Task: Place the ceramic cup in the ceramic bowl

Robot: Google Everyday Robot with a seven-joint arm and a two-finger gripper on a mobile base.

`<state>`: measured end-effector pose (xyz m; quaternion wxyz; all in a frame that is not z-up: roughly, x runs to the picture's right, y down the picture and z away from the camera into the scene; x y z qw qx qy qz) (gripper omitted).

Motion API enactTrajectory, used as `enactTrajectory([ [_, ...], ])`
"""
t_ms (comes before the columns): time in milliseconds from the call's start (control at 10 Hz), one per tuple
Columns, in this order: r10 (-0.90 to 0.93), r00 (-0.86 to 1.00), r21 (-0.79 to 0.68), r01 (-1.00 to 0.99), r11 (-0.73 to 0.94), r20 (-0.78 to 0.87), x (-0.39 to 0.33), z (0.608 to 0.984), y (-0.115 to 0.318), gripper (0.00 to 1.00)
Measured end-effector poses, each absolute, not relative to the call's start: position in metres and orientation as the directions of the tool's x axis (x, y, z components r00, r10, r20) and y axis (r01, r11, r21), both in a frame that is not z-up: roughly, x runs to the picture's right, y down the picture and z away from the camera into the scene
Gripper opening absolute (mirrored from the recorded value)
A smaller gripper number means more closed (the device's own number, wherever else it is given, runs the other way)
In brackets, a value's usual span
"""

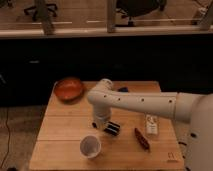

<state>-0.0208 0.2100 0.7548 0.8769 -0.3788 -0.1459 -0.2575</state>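
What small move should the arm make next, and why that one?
Probably a short move of the gripper forward and to the left in the picture, toward the ceramic cup. The cup sits near the front edge of the table, apart from the gripper and not held. The ceramic bowl waits at the back left corner, so the cup must be grasped first.

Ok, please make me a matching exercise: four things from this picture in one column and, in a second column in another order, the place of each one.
Things:
1. ceramic cup
2. ceramic bowl
3. tool
4. white packet

Places:
A. far left corner of the table
B. over the middle of the table
C. near the front edge, left of centre
D. right part of the table

Pairs: 1-C, 2-A, 3-B, 4-D
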Motion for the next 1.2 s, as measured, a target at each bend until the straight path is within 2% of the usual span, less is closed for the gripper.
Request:
enactTrajectory([
  [100, -0.333, 0.83, -0.59, 0.554, 0.587, 0.448, -0.019, 0.754, 0.208, 0.74],
  [300, -0.322, 0.837, -0.59, 0.543, 0.598, 0.444, -0.016, 0.753, 0.204, 0.8],
  [1200, -0.237, 0.874, -0.614, 0.47, 0.634, 0.424, 0.002, 0.722, 0.181, 0.8],
])
